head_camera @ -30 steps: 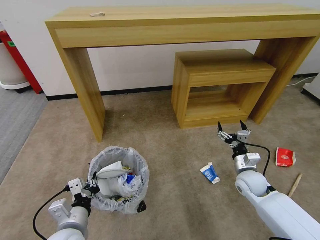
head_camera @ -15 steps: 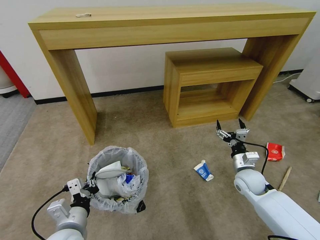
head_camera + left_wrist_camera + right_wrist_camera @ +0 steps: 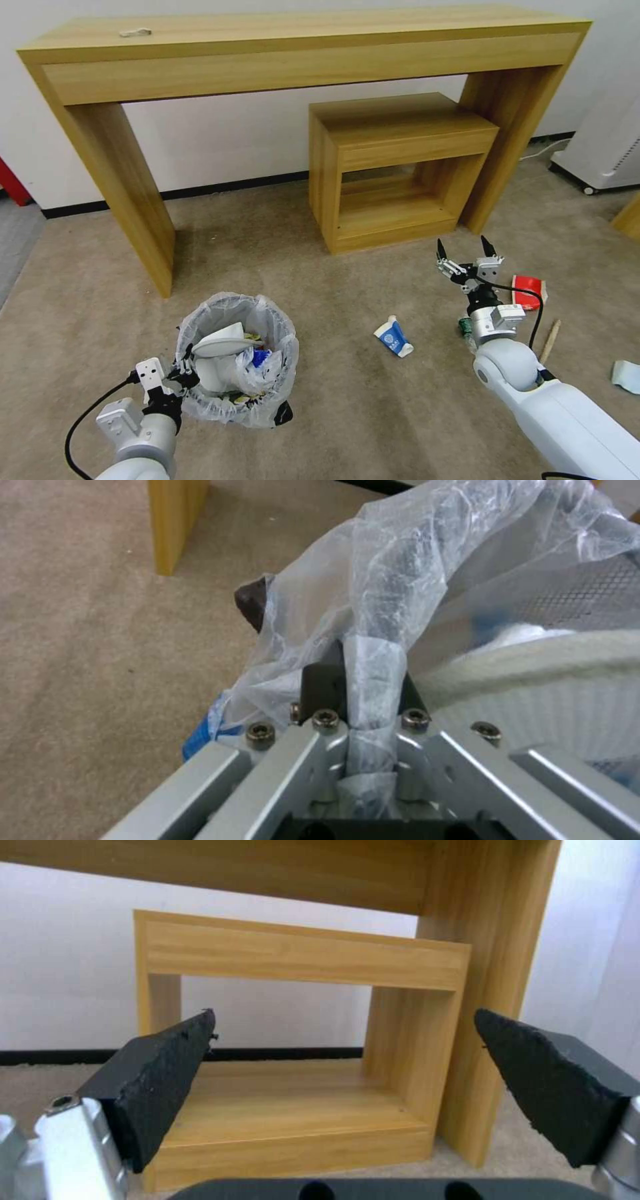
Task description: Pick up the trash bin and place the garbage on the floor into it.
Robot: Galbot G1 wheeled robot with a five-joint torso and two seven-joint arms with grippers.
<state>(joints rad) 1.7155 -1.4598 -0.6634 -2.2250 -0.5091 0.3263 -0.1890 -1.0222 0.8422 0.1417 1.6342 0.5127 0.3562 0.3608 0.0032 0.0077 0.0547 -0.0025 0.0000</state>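
Head view: my left gripper (image 3: 181, 373) is clamped on the rim of the trash bin (image 3: 237, 360), low at my left side. The bin is already partly full, a white slipper (image 3: 220, 343) lies on top. I hold it by the edge so the mouth faces up, I think. My right gripper (image 3: 469, 261) hovers over the floor (image 3: 320, 413) w/ fingers wide apart, holding nothing. Garbage near it: a blue-white carton (image 3: 393, 337) to its left, a red wrapper (image 3: 528, 293) just beside it on the right, a wooden stick (image 3: 551, 340) and a pale blue mask (image 3: 627, 375) further right.

Left wrist view: my fingers (image 3: 325, 687) pinch the bin's rim and its plastic bag (image 3: 413, 570) together, closed tight, prob. so the liner does not slip.

Right wrist view: both pads (image 3: 167, 1080) stand far apart, empty. They point toward the small wooden shelf (image 3: 300, 955) under the desk (image 3: 333, 870), not yet down at any litter.
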